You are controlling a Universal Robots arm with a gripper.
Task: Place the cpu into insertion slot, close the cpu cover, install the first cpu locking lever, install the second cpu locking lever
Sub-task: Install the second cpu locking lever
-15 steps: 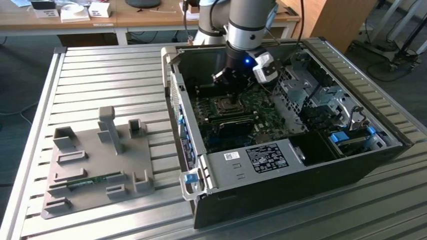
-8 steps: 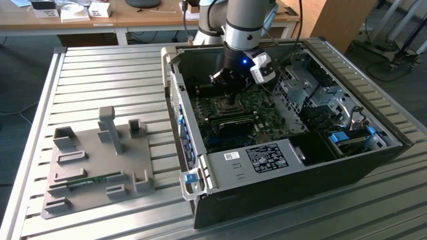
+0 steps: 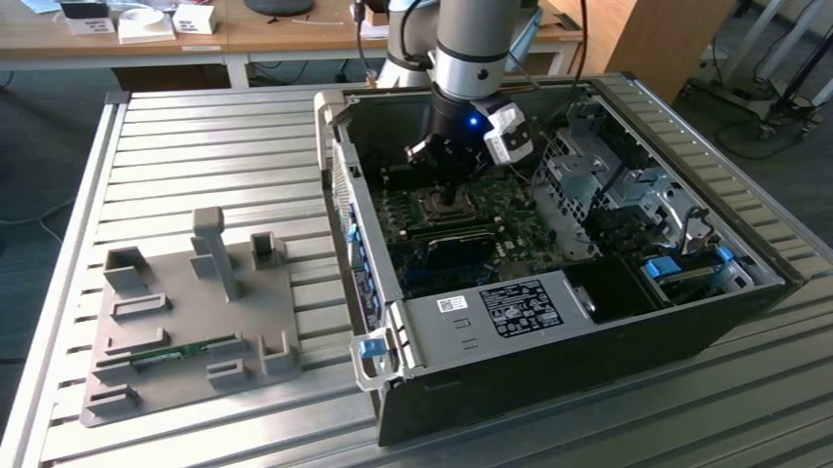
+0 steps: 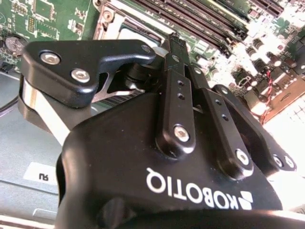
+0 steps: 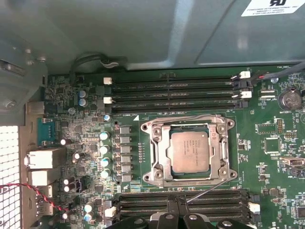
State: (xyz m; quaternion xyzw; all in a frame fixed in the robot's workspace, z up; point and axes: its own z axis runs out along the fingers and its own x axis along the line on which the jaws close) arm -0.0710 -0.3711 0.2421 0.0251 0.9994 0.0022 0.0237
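Observation:
The cpu [image 5: 189,151], a silver-grey square, lies flat in the insertion slot [image 5: 229,125] on the green board. The cpu cover [image 5: 157,153] is down over it, its window framing the chip. One thin locking lever [image 5: 183,117] lies along the cover's far edge. The other lever [image 5: 209,191] stands raised at a slant, its free end reaching my gripper's [image 5: 177,215] fingertips. In the exterior view my gripper [image 3: 450,202] points down inside the open computer case, just above the socket. In the second wrist view the gripper's [image 4: 174,42] black fingers look pressed together.
Long black memory slots [image 5: 176,88] flank the socket on both sides. The case walls [image 3: 547,322] and a drive cage [image 3: 612,185] hem in the board. A grey fixture plate [image 3: 195,322] sits on the slatted metal table at the exterior view's left.

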